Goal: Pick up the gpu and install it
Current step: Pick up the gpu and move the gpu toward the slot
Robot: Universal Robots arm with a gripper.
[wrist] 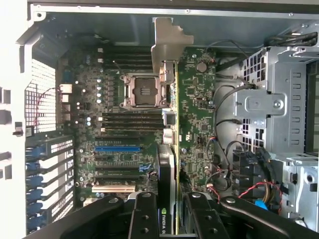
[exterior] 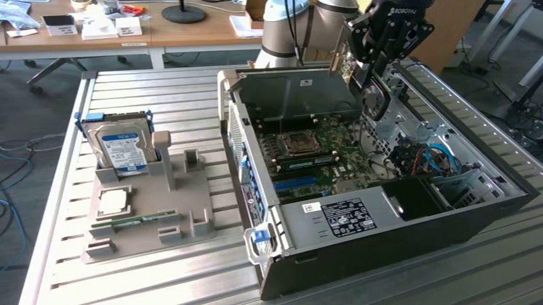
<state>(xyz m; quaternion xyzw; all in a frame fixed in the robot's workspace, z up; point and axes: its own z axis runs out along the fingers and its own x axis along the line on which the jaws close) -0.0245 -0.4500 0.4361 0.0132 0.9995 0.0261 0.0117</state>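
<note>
Clamped on the graphics card (wrist: 169, 164) with the gripper (wrist: 172, 219), one finger (wrist: 144, 214) pressed to each broad face, at the end away from the bracket (wrist: 167, 42). Hangs over the open computer case (exterior: 407, 244), above the motherboard (wrist: 199, 99) and clear of it, not seated in any slot. In the exterior view, sits high toward the exterior view's right, just under the arm's wrist and over the far part of the case.

Probably light and stiff enough to carry from one end without sagging. Fragile all the same: bare board, small soldered parts, a thin bracket that looks easy to bend. Uneven on both faces, so liable to slip or pivot under a loose pinch. Best taken across the two broad faces, on the black block and the back, well away from the connector edge and the bracket.

Seen edge-on from the wrist: a thin green board, a black block with a green-and-white logo on one face, an angled silver bracket at the far end. Shows a dark round patch in the exterior view, perhaps a fan.

Standing on the grey stand (exterior: 191, 203) beside the case: a hard drive (exterior: 123, 146) and a memory stick (exterior: 136, 220).
</note>
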